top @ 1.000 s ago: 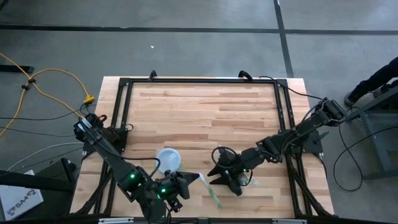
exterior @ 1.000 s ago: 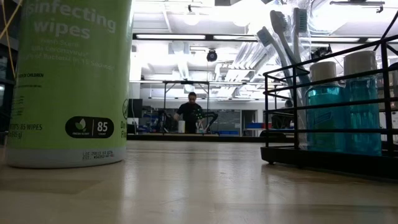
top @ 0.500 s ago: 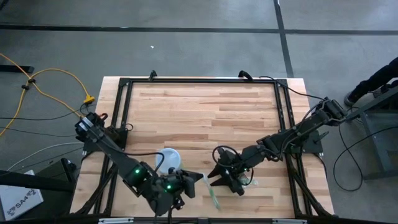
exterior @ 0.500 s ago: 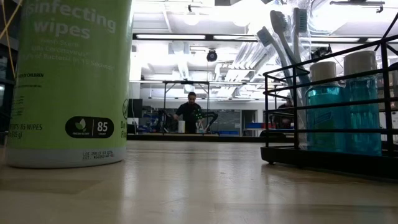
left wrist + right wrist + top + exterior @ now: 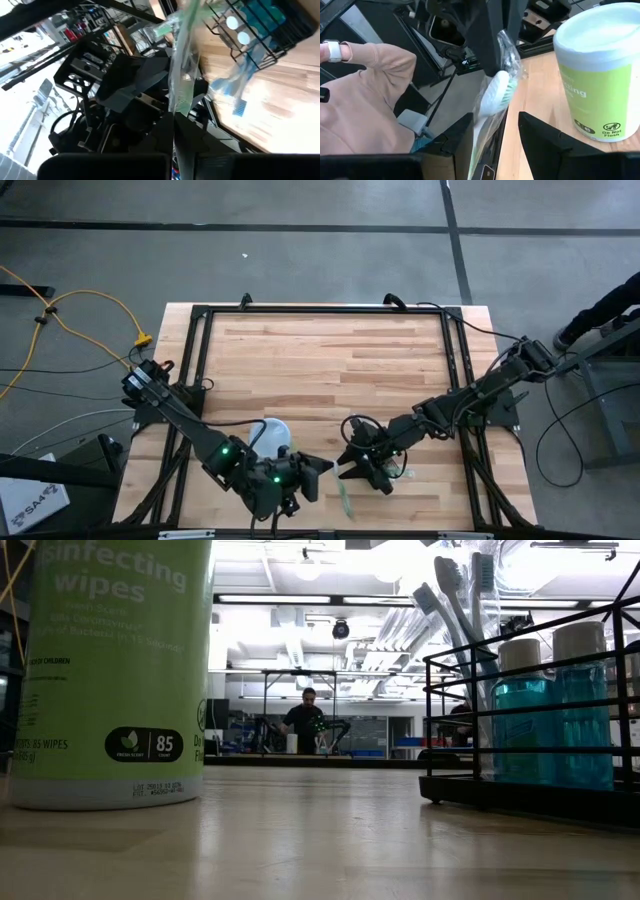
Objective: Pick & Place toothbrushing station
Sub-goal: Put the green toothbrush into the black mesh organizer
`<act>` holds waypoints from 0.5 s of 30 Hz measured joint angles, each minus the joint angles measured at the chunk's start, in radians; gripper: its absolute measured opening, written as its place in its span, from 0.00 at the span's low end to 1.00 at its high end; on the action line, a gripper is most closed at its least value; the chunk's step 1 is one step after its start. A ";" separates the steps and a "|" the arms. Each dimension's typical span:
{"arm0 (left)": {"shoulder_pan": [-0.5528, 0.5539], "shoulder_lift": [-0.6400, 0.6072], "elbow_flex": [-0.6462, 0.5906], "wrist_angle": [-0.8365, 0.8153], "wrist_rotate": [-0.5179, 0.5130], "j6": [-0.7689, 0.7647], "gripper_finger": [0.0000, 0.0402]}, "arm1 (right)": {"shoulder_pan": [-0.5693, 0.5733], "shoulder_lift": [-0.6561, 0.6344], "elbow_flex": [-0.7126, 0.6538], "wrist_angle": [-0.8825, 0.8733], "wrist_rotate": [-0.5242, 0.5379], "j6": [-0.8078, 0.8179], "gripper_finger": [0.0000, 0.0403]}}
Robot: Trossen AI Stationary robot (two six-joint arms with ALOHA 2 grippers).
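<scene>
My left gripper (image 5: 318,468) hangs over the table's near edge, shut on a toothbrush in a clear wrapper (image 5: 343,498). Close to its right, my right gripper (image 5: 495,140) stands open. Its two fingers stand on either side of the wrapper's lower part (image 5: 482,145); whether they touch it I cannot tell. The toothbrushing station (image 5: 530,690) is a black wire rack that stands on the table. It holds two blue bottles and several toothbrushes, and it also shows in the left wrist view (image 5: 265,25). My left gripper pinches one end of the wrapped toothbrush (image 5: 506,42) between its two fingers (image 5: 492,30). The wrapper reaches away from the fingers (image 5: 182,75), with the brush head (image 5: 497,92) a little below the hold. It is lifted clear of the table.
A green wipes canister with a white lid (image 5: 270,430) stands just beyond my left gripper and fills the left of the low view (image 5: 110,670). A person's pink sleeve (image 5: 370,90) shows off the table's near side. A black frame (image 5: 320,310) runs round the tabletop.
My left gripper has gone toward the table's right edge, closer to my right gripper, and has rolled at the wrist. The wrapped toothbrush has gone with it and swung round to point more toward the near edge.
</scene>
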 joint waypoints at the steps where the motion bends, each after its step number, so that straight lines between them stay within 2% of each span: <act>1: 0.001 0.000 0.000 0.007 0.006 0.005 0.00 | 0.003 0.000 0.000 0.000 0.001 0.000 0.37; 7: 0.011 0.000 0.000 0.019 0.053 0.008 0.00 | 0.018 0.000 0.000 0.001 -0.001 0.001 0.37; 15: 0.039 0.000 0.000 0.031 0.061 0.035 0.00 | 0.023 0.000 0.000 0.001 0.000 0.008 0.37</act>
